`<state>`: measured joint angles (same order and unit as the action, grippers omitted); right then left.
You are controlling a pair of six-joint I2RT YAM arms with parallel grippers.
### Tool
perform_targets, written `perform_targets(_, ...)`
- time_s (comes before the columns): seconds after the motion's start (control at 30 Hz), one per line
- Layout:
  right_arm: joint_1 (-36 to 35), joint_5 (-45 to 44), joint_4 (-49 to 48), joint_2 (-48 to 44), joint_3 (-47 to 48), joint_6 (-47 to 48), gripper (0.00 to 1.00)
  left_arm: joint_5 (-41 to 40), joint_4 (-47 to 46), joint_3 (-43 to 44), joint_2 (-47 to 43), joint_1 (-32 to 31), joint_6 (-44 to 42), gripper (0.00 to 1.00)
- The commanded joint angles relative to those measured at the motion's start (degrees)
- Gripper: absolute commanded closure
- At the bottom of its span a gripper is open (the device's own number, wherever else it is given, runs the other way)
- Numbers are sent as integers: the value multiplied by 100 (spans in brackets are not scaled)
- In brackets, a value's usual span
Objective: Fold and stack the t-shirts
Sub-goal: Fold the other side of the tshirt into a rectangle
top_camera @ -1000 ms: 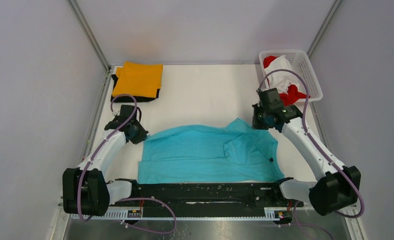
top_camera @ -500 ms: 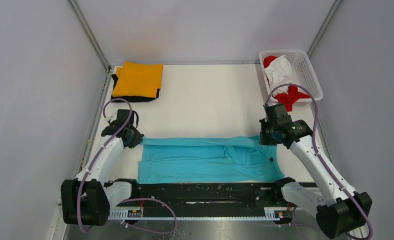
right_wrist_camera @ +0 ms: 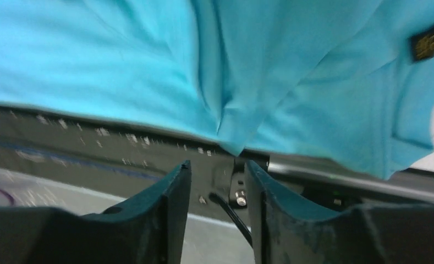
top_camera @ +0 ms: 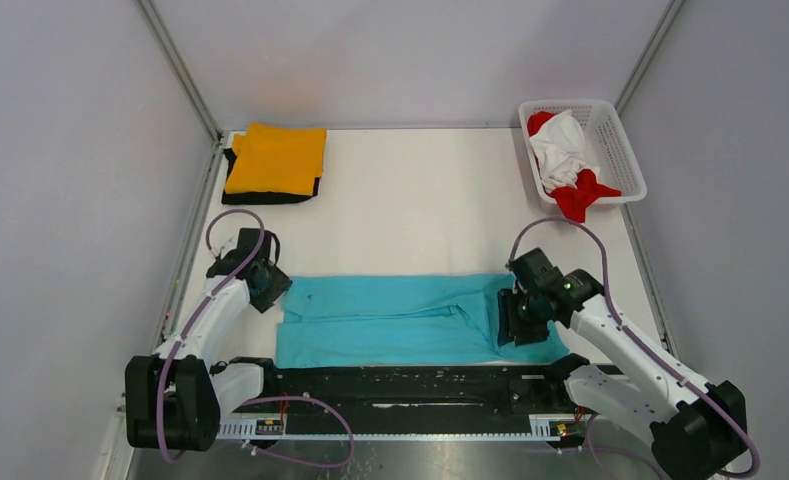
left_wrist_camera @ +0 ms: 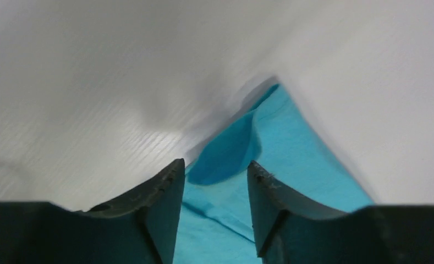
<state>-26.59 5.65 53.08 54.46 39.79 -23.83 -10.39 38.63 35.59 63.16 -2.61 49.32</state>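
Observation:
A turquoise t-shirt (top_camera: pixel 390 320) lies folded into a long band near the table's front edge. My left gripper (top_camera: pixel 270 285) stands open at its left end. In the left wrist view the jaws (left_wrist_camera: pixel 214 170) are apart over the turquoise cloth (left_wrist_camera: pixel 297 159), gripping nothing. My right gripper (top_camera: pixel 518 320) hangs open over the band's right part. In the right wrist view its gripper (right_wrist_camera: pixel 217 168) shows nothing between the fingers, with the turquoise cloth (right_wrist_camera: pixel 148 66) just beyond. An orange t-shirt (top_camera: pixel 275 158) lies folded on a black t-shirt (top_camera: pixel 270 196) at the far left.
A white lattice basket (top_camera: pixel 618 150) at the far right corner holds a white t-shirt (top_camera: pixel 560 145) and a red t-shirt (top_camera: pixel 580 195). Grey walls enclose the white table (top_camera: pixel 420 200). The black base rail (top_camera: pixel 400 385) runs along the near edge, right under the turquoise shirt's hem.
Both grippers came toward the near edge with the turquoise shirt's far half, folding it into a narrower band. Both then opened and let go of the cloth.

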Motion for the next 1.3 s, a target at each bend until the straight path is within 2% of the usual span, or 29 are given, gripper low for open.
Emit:
perform_targets(0.0,-519,1131,734,-639,-361,-470,38,-886,620,82,-449,37,485,43)
perform_targets(0.07,-549,1321,793,-1001,-298,-480,3,-1192,956,231,-725,41,646,17)
perform_targets(0.1,-549,1200,775,-1142,-234,-456,1,-1271,1040,308,-879,41,669,5)
perform_targets(0.13,-548,974,694,-1233,-169,-440,1,-1262,1050,375,-1042,41,644,2)
perform_targets(0.2,-540,381,362,-1255,-48,-582,0,-932,873,500,-1272,41,452,1)
perform_targets(0.3,-534,-169,-768,-967,-22,-744,1,111,277,542,-1274,37,134,1)
perform_targets(0.37,-486,-247,-1611,-520,-35,-671,1,916,-222,440,-1117,28,5,1)
perform_targets(0.47,-322,-108,-2234,424,167,-436,1,1857,-842,235,-603,-93,-53,1)
perform_targets(0.57,-213,-147,-2682,1314,425,-311,1,1817,-921,229,-171,-342,-110,1)
perform_targets(0.7,-206,120,-3284,2073,525,-211,1,1708,-1000,135,58,-372,-137,1)
perform_targets(0.87,-213,468,-3535,2656,585,-108,1,1438,-920,102,168,-371,-216,1)
perform_targets(1.07,-364,1261,-3522,2600,389,-77,1,1289,-862,88,193,-363,-229,1)
perform_targets(1.27,-1073,1582,-2932,1678,-99,-299,1,1065,-719,178,183,-358,-253,1)
